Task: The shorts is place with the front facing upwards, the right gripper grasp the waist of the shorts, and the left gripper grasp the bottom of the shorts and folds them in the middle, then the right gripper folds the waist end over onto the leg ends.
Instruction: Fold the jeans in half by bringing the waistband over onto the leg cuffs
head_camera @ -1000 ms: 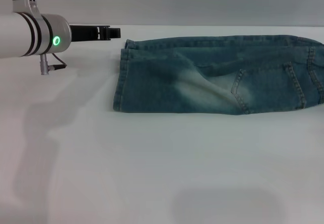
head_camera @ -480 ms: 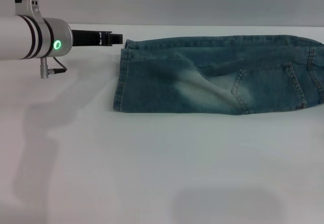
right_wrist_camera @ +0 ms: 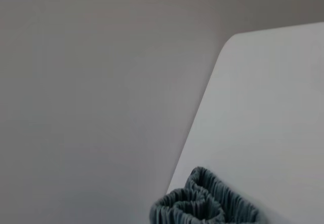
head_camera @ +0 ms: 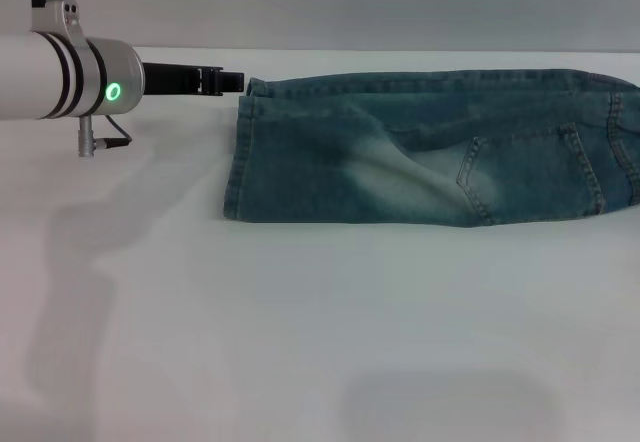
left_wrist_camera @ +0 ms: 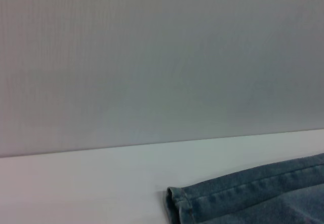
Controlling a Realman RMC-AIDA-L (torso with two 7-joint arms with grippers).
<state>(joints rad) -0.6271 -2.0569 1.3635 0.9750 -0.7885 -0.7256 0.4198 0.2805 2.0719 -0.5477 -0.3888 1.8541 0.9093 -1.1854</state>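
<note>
Counter: pale white counter (right_wrist_camera: pixel 273 112) fills the right side of the frame, its rounded corner near the upper middle, its edge running down toward the lower middle.
Backdrop: plain grey wall (right_wrist_camera: pixel 91 92) takes up the whole left side and the top.
Waistband: ruffled blue-grey elastic waist of the shorts (right_wrist_camera: pixel 202 203) sits bunched at the bottom centre, lying on the counter close to its edge, gathered in tight ridges and cut off by the bottom edge.

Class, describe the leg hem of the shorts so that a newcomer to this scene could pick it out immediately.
On the white table lie blue denim shorts, folded lengthwise. The leg ends are the edge toward the robot's left, by the left gripper. That edge is straight and stitched, unlike the ruffled waistband.
</note>
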